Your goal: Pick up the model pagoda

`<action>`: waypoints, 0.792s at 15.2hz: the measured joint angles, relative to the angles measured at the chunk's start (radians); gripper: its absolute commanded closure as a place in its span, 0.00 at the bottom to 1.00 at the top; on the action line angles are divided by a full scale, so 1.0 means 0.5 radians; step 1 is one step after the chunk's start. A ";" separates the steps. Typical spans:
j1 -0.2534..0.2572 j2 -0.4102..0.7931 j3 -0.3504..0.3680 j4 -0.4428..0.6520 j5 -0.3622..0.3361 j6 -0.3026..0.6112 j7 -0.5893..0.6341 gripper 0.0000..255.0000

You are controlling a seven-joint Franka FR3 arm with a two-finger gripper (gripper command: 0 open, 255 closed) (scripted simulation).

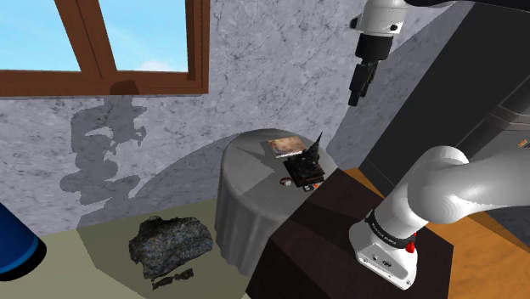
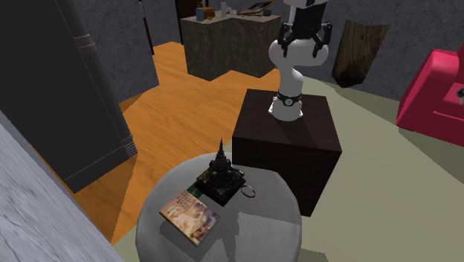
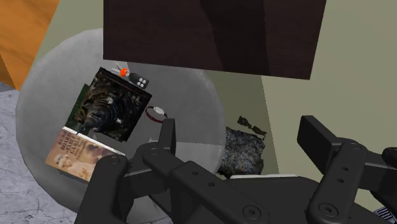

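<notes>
The model pagoda (image 2: 222, 173) is small, dark and tiered with a thin spire. It stands upright on a square dark base on the round grey table (image 2: 260, 231), near the edge facing the stand. In the shoulder view the pagoda (image 1: 307, 160) sits at the table's right side. My gripper (image 1: 360, 86) hangs high above it, far from touching. From above, the pagoda (image 3: 109, 111) lies off to one side of my open gripper (image 3: 242, 137), with nothing between the fingers (image 3: 167, 136). The second exterior view has the gripper (image 2: 305, 33) at the top, its fingers apart.
A book (image 2: 189, 216) lies flat beside the pagoda, and a small ring (image 2: 248, 191) and a key fob (image 3: 140, 81) lie near it. The dark brown stand (image 2: 290, 141) adjoins the table. A dark rock (image 1: 170, 241) lies on the floor. A red armchair (image 2: 435, 89) is farther off.
</notes>
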 measured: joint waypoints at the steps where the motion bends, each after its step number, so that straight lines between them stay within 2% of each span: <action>1: 0.000 0.000 0.000 0.000 0.000 0.000 0.000 0.00; 6: -0.041 0.223 -0.100 -0.027 -0.080 0.150 -0.091 0.00; 10: -0.074 0.487 -0.186 -0.048 -0.140 0.337 -0.161 0.00; 12: -0.095 0.647 -0.237 0.009 -0.171 0.394 -0.212 0.00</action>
